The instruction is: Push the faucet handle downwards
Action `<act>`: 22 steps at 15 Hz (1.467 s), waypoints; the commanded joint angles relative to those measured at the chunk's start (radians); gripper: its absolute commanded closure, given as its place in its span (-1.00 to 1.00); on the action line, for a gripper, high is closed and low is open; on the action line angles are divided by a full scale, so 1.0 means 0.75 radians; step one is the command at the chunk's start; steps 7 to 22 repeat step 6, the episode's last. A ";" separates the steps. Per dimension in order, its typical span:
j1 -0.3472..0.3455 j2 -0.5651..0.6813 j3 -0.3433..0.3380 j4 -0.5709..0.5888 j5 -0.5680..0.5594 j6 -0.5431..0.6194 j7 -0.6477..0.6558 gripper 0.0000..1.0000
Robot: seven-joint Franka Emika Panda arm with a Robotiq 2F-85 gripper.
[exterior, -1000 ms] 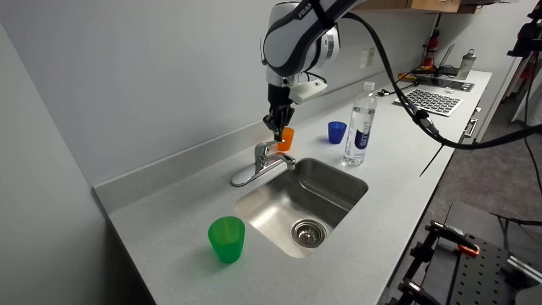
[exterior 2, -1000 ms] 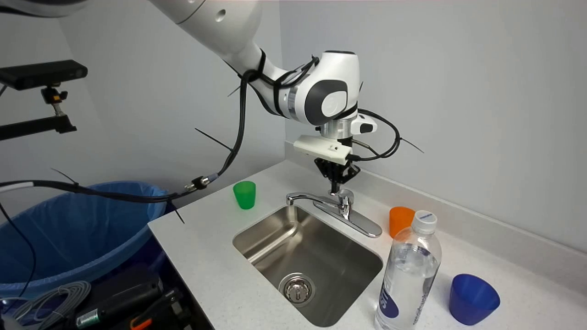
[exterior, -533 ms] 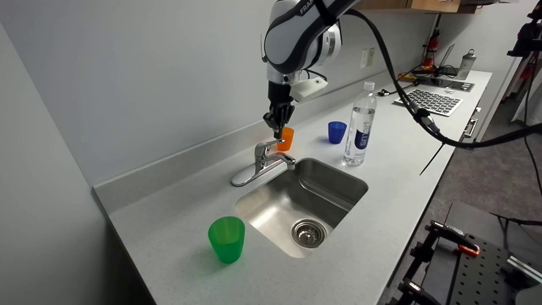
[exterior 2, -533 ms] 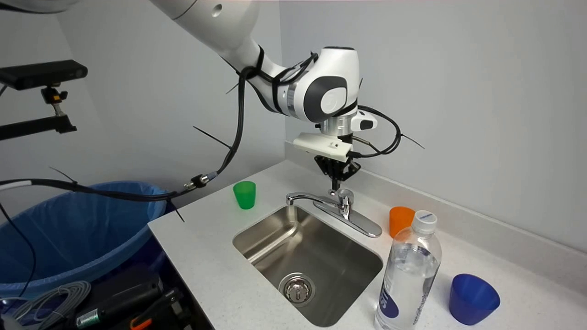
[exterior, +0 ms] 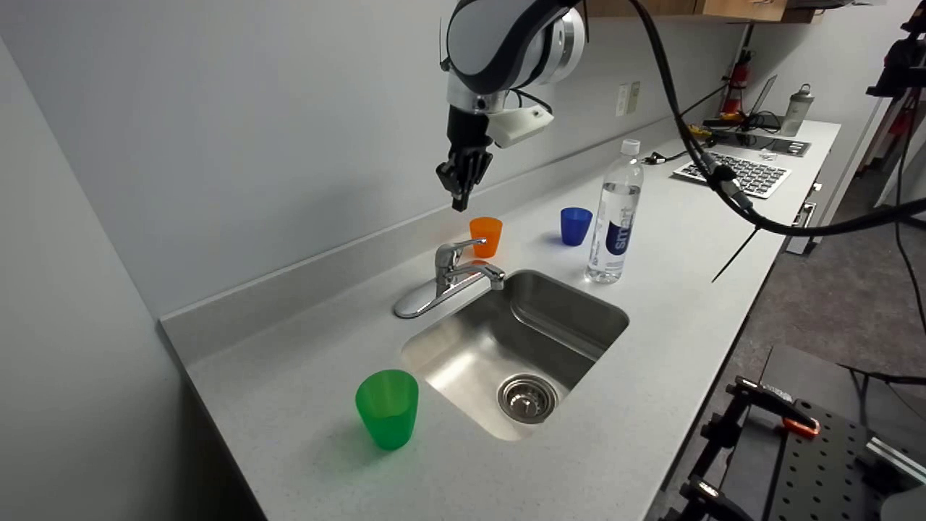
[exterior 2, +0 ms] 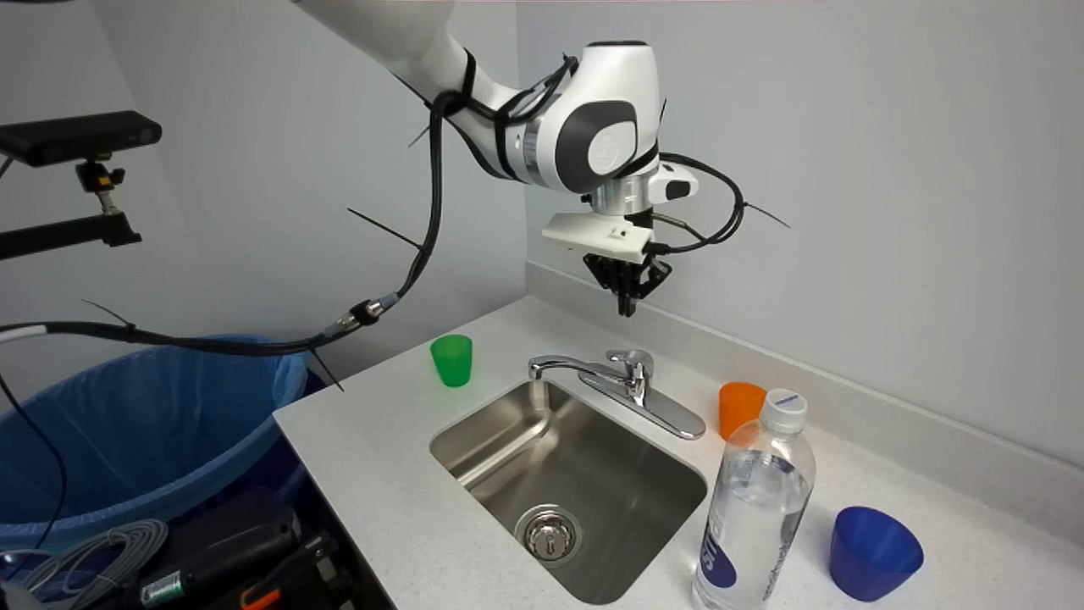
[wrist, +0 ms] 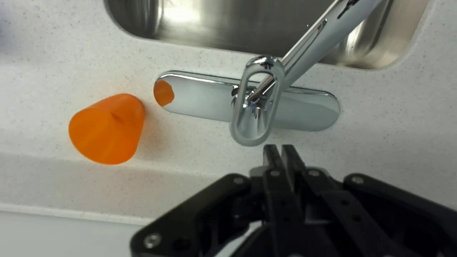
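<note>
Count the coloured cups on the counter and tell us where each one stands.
3. The green cup is on one side of the sink, the orange cup near the faucet, and the blue cup on the sink's other side, near the bottle. More could be hidden.

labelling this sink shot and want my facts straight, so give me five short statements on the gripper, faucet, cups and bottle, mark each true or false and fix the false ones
1. In both exterior views the gripper hangs clear of the faucet handle, higher up. True.
2. The chrome spout extends over the sink. True.
3. The green cup stands inside the sink. False: it stands on the counter.
4. The bottle lies on its side. False: it stands upright with its white cap on.
5. The orange cup stands nearer the faucet handle than the blue cup does. True.
</note>
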 commanded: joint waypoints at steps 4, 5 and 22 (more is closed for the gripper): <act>-0.007 -0.006 0.011 0.004 -0.004 -0.003 0.003 0.52; -0.007 -0.006 0.011 0.004 -0.004 -0.003 0.003 0.52; -0.007 -0.006 0.011 0.004 -0.004 -0.003 0.003 0.52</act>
